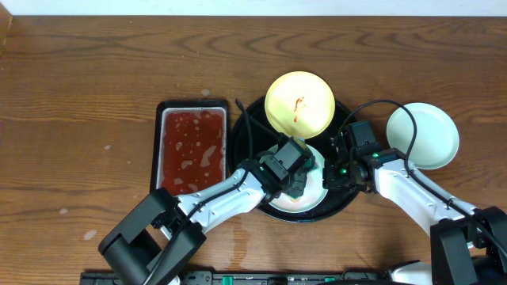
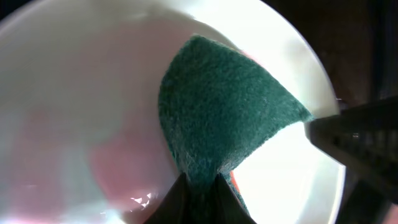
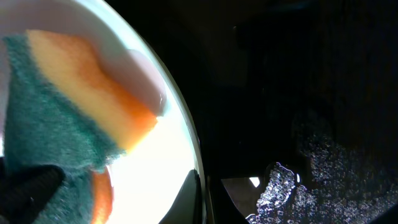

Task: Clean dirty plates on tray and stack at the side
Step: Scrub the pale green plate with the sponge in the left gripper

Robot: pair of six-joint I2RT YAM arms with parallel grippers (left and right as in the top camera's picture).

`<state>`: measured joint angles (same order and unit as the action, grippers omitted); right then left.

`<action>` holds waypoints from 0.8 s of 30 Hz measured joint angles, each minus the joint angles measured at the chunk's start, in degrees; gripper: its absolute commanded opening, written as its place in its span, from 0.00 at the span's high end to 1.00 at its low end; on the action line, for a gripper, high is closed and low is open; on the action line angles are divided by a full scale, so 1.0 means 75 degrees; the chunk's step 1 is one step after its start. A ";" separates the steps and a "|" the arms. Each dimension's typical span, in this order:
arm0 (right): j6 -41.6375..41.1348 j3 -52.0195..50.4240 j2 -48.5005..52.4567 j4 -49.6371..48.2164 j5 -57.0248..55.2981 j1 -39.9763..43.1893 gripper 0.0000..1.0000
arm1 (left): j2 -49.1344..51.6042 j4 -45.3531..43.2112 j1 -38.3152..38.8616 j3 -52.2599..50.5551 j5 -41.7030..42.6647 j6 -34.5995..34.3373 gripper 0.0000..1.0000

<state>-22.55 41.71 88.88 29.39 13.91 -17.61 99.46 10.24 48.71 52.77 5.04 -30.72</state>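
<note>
On the near half of the tray (image 1: 333, 202) sits the pale plate (image 1: 313, 194) now being cleaned. The left pincer (image 2: 199, 186) is clamped on a green scouring sponge (image 2: 224, 106) and presses it flat against the plate's inner face, which looks like the way to scrub. The right pincer (image 1: 342, 170) is closed at the plate's right rim and, as far as I can judge, pinches it so the plate does not slide under the rubbing. From its wrist view the sponge shows an orange back behind the green face. The plate looks glossy and wet, with a faint pink wash across the middle and a small red streak near the sponge, so I judge it only partly clean.

Beyond it on the tray lies the yellow plate (image 1: 299, 104), a red smear at its centre, untouched. Off the tray to the right, a mint plate (image 1: 422, 134) rests on the tabletop (image 1: 95, 95) and looks clean. Left of the tray stands a rectangular dish (image 1: 192, 150) of reddish liquid.
</note>
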 measured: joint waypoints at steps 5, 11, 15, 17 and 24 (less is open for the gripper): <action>0.0000 0.0000 0.0000 0.0000 0.0000 0.0000 0.99 | 0.0000 0.0367 0.0017 0.0073 -0.1055 0.0425 0.93; 0.0000 0.0000 0.0000 0.0000 0.0000 0.0000 0.99 | -0.0023 0.0548 -0.0256 0.0079 -0.1547 0.0737 0.92; 0.0000 0.0000 0.0000 -0.0003 0.0000 0.0000 0.98 | -0.0245 0.0790 -0.0338 0.0076 -0.1437 0.0889 0.92; 0.0000 0.0000 0.0000 -0.0003 -0.0003 0.0000 0.99 | -0.0527 0.1020 -0.0385 0.0064 -0.1361 0.0933 0.92; 0.0000 0.0000 0.0000 -0.0012 -0.0020 0.0000 0.96 | -0.1996 0.1789 -0.0705 0.0052 -0.1288 0.0965 0.93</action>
<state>-22.55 41.71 88.88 29.30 13.76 -17.61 84.49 23.66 43.42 53.17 -4.62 -23.49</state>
